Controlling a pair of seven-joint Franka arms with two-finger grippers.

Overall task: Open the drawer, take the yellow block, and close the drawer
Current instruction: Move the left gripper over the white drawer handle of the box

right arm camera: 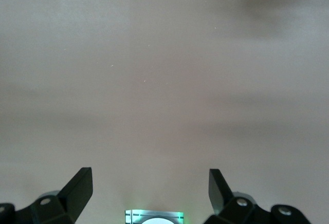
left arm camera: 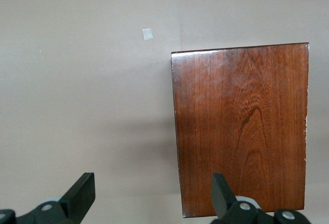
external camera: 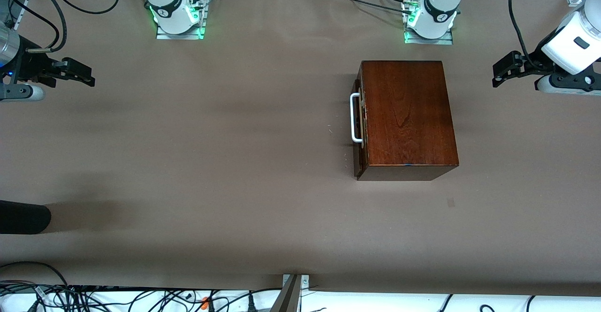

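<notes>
The wooden box [external camera: 407, 117] sits on the table [external camera: 211, 161] toward the left arm's end, in front of that arm's base. Its drawer [external camera: 359, 114] is fully shut, front flush with the box, and the white handle [external camera: 355, 117] faces the right arm's end of the table. The yellow block is not visible; it is presumably inside the shut drawer.

The left gripper [external camera: 498, 73] hangs high over the table at the left arm's end, just beside the box, fingers spread apart and holding nothing. In its wrist view the fingers [left arm camera: 82, 193] frame bare table and the box top [left arm camera: 241, 131]. The right gripper [external camera: 87, 74] hangs high over the table at the right arm's end, well apart from the box, fingers likewise spread and empty.

Judgement: no step is yet begun; opening the drawer comes first. The right gripper has the open approach to the handle. It should straddle the bar at mid-length, close firmly, and pull straight out along the drawer's travel. The box may slide; the left gripper could brace it from above.
</notes>
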